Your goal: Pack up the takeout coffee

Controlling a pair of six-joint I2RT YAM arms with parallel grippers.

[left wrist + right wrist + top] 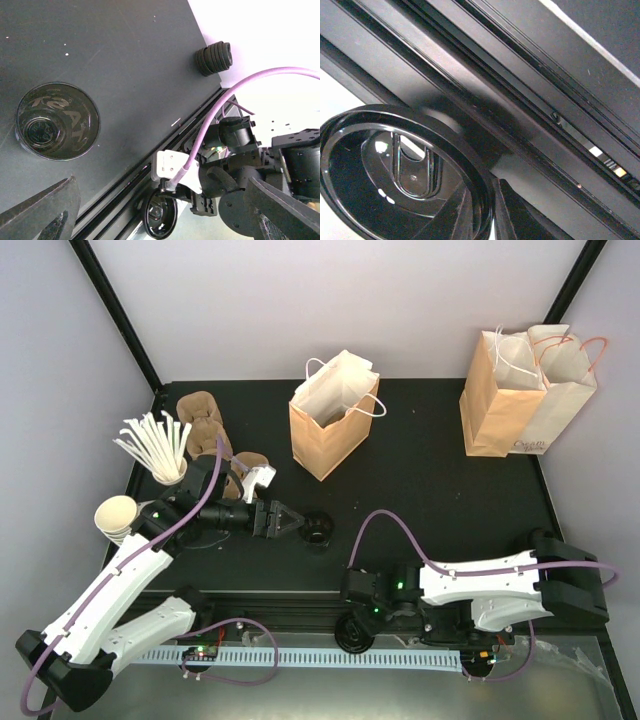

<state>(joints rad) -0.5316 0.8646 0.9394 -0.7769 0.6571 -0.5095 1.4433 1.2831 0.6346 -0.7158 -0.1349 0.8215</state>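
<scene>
The takeout coffee cup (318,530) stands on the black table just right of my left gripper (295,520). In the left wrist view the cup (56,121) is open-topped and dark inside, ahead and to the left of the open, empty left gripper (160,182). A glossy black lid (353,633) hangs over the table's near rail, its rim pinched in my right gripper (356,622). The same lid (160,216) shows as a tilted oval in the left wrist view. In the right wrist view the lid (395,180) fills the lower left, its rim between the right gripper's (487,212) fingers.
An open brown paper bag (330,425) stands at mid back, and two more bags (520,390) at the back right. Pulp carriers (205,425), a cup of straws (155,445) and stacked white cups (115,515) sit on the left. A stack of black lids (214,58) lies by the table edge.
</scene>
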